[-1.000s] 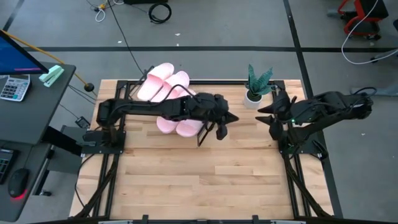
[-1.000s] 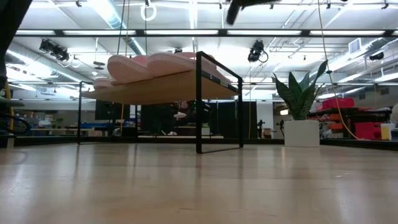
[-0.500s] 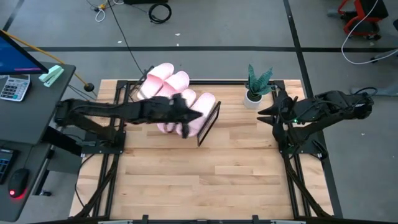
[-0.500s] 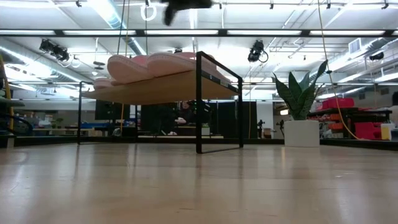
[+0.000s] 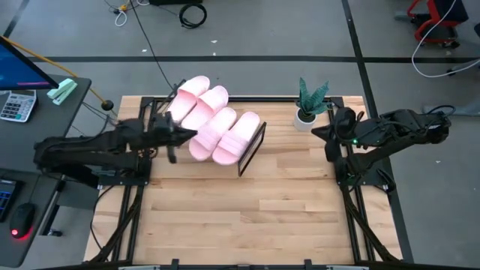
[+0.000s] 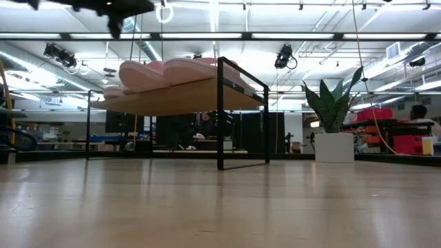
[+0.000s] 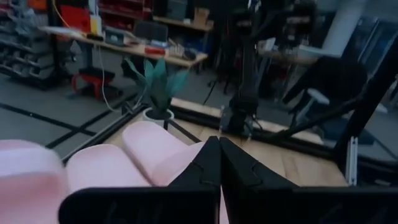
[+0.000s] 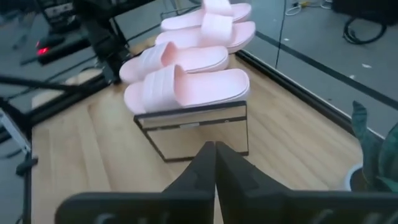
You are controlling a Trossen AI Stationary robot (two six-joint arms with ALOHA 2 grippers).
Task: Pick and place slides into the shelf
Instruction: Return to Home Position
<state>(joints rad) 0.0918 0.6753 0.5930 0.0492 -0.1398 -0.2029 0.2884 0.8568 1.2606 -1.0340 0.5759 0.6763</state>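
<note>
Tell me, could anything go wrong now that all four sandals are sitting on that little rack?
Possibly. The left gripper, shut, hangs close by the sandals; a stray swing might knock one. The end sandal sits right at the end edge of the rack, so a bump could tip it off. The right gripper waits shut near the plant.

Table (image 5: 247, 217): front half is bare wood, with wide passage from either side. Shelf (image 5: 253, 148) stands rear centre, angled. Its top is fully taken by four slides (image 5: 217, 127), side by side and touching. Below the top, an open gap runs between the wire end frames. Plant (image 5: 309, 101) stands rear right, with an open strip between it and the shelf end. Left gripper (image 5: 174, 141) hangs just beside the shelf's left end. Right gripper (image 5: 328, 137) is at the right edge, near the plant.
</note>
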